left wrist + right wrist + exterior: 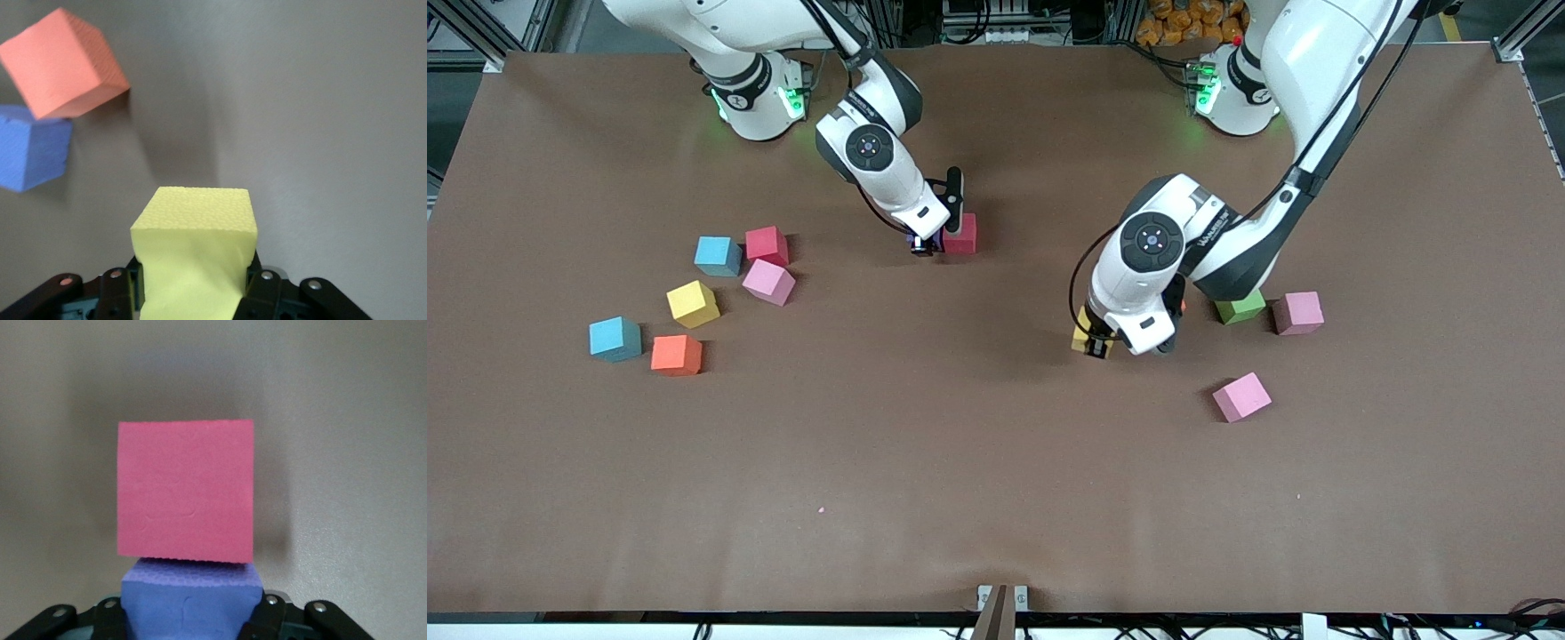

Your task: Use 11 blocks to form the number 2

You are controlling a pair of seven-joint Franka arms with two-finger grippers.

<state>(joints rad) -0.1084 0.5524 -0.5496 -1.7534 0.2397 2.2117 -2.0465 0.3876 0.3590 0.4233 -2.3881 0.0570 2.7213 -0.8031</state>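
Clamping a yellow block point(195, 257), the left tool point(1096, 345) is raised well above the brown table point(996, 498) near a green block point(1240, 308). Mid-table, the right tool point(922, 246) is clamped on a purple block point(191, 607) touching a red block point(962, 234).

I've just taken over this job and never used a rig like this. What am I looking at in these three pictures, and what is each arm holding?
Two robot arms work at a brown table. The wide picture looks down from across it; the other two come from cameras on each wrist. The left gripper is shut on a yellow block. The right gripper is shut on a purple block, set against a red block on the table. Loose coloured blocks lie toward both ends, among them a pink block and a green block.
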